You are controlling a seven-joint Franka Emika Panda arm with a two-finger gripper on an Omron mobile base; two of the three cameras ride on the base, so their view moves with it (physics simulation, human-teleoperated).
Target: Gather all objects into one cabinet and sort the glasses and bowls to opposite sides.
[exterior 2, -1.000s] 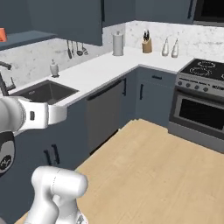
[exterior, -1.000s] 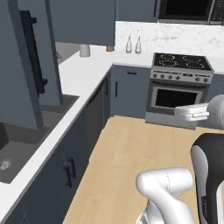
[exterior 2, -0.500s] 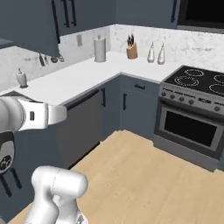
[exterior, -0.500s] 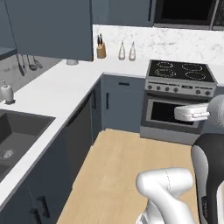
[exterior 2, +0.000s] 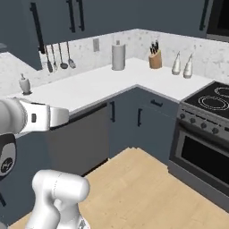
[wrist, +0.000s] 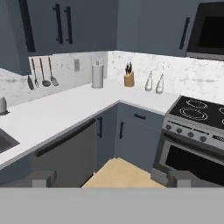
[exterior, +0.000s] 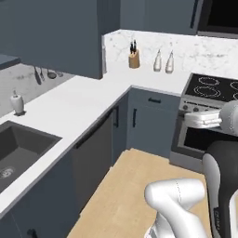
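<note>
Far left of the knife block [wrist: 128, 78], the corner of a sink [wrist: 3, 142] is cut off by the edge of the hand view. A soap dispenser [wrist: 2, 105] stands just behind it, also cropped. Nearer the block, ladles and spoons [wrist: 41, 72] hang on the wall, and above them are dark wall cabinets [wrist: 83, 26], the leftmost with its door open. Anything inside them is hidden, and I cannot tell which one is meant for the gathering. A paper towel roll [wrist: 97, 75] stands just left of the block on the white counter [wrist: 65, 109].

Below the block, at the bottom of the hand view, the gripper [wrist: 111, 178] has its fingers spread wide with nothing between them. It is pointed at the cabinet fronts under the counter corner.

Right of the block stand two pale bottles [wrist: 154, 83], then the stove [wrist: 197, 111]. The dark microwave [wrist: 210, 30] above it is cut off.

My reading is that the task is at its searching stage. Where the cups and bowls stand cannot be told from here, so the next move calls for bringing the base round to find them.
</note>
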